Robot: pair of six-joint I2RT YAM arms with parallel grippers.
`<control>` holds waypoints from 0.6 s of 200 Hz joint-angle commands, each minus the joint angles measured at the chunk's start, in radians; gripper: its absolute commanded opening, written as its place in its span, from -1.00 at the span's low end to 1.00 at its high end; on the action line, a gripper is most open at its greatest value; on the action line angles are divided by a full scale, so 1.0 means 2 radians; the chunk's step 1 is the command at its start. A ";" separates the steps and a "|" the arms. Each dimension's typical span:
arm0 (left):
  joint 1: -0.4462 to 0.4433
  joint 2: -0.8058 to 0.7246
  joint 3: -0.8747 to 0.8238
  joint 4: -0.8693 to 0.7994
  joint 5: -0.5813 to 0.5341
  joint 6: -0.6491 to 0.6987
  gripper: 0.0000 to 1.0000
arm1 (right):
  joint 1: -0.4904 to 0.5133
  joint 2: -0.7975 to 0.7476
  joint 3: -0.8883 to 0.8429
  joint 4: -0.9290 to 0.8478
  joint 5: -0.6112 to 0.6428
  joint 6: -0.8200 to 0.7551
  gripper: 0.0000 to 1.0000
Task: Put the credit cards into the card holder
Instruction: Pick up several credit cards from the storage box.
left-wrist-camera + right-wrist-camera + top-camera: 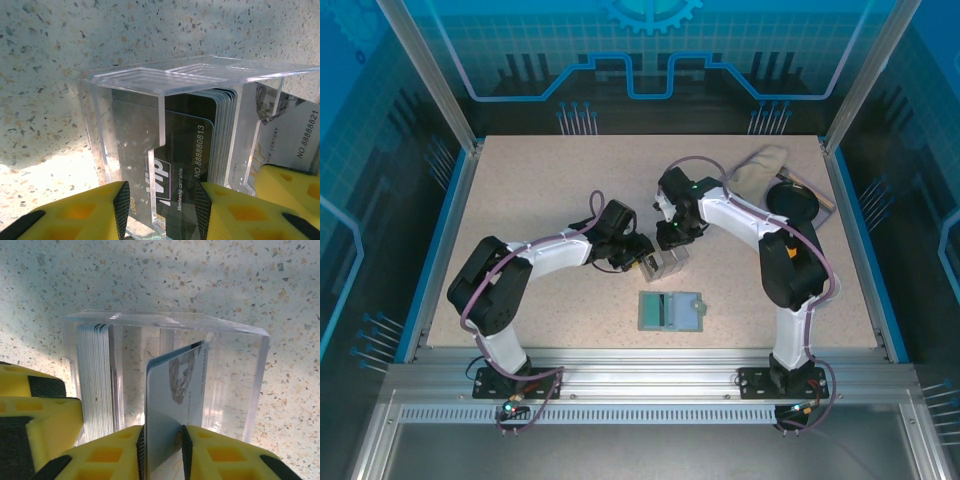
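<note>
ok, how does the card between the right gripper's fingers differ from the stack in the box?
The single card is between the right gripper's part-open fingers; the stack is ungripped. It is pale and stands alone mid-box; the stack packs against a side wall of the clear box. Both stand on edge.

I'm watching a clear plastic box (pixel 150 82) standing on the speckled beige tabletop (pixel 540 180), roughly at the centre of the overhead frame (its walls are catching glare, so some edges are blurring together). In the upper right of that frame a pale cloth bundle (pixel 760 163) is lying just beside a black round disc (pixel 790 200). Blue printed panels (pixel 650 50) are enclosing the table, and an aluminium rail (pixel 640 385) is running along the bottom.
</note>
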 commanded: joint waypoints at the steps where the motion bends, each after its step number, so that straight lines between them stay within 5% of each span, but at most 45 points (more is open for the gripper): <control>1: 0.002 0.006 0.004 -0.004 0.008 0.009 -0.16 | 0.005 -0.016 0.015 -0.014 -0.024 -0.003 -0.42; 120: 0.002 0.005 0.003 -0.004 0.007 0.009 -0.16 | 0.002 -0.021 0.011 -0.013 -0.041 -0.001 -0.46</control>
